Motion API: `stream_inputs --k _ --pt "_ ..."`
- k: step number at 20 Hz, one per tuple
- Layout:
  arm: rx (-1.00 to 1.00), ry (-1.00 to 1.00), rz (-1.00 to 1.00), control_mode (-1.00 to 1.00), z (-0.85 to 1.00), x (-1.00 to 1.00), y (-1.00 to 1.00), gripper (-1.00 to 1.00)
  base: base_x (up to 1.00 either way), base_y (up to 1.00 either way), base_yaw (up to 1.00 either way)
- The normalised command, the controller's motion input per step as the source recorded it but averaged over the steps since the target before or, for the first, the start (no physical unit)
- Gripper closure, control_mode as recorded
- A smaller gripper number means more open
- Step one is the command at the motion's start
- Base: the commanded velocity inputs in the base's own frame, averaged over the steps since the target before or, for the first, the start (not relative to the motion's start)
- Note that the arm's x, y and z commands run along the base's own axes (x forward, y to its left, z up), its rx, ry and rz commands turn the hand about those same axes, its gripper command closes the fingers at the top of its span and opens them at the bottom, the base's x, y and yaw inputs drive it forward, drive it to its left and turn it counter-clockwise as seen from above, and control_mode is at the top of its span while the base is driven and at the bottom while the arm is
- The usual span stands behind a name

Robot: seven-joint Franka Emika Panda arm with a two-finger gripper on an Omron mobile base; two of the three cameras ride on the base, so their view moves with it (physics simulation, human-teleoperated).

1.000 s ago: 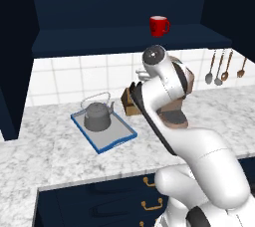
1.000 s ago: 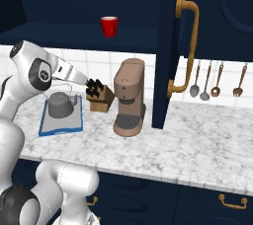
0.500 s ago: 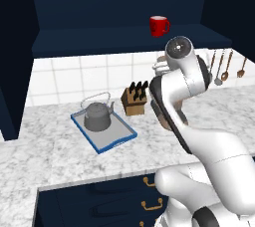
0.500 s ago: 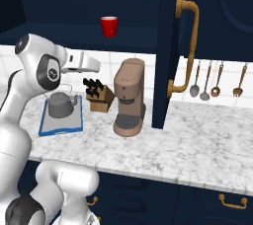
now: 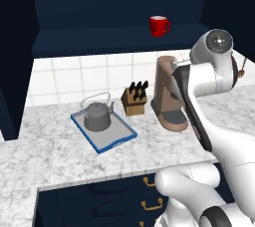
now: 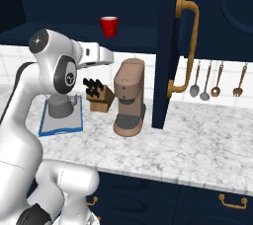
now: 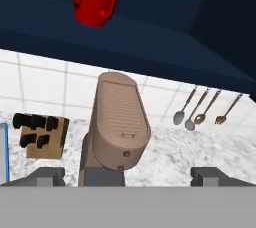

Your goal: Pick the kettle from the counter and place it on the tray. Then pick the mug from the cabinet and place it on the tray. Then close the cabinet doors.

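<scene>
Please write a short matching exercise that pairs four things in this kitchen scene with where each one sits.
Things:
1. kettle
2. mug
3. knife block
4. coffee machine

Places:
A. on the cabinet shelf
B. on the counter, between the tray and the coffee machine
C. on the blue-rimmed tray
D. on the counter, right of the knife block in the left base view

Pairs: 1-C, 2-A, 3-B, 4-D
</scene>
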Motion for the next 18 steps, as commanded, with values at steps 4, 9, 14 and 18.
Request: stream_inputs --k 4,9,14,18 --pt "0.2 -0.07 0.07 -1.0 0.26 -0.03 0.0 -1.0 0.0 0.0 0.0" --pt "0.22 -0.17 0.11 -1.0 0.31 -0.08 -0.02 -1.0 0.0 0.0 0.0" --pt "0.1 -0.15 0.05 -1.0 0.39 0.0 -0.01 -1.0 0.0 0.0 0.0" --pt "0.1 -0.07 0.06 -1.0 0.36 0.19 -0.01 -1.0 0.0 0.0 0.0"
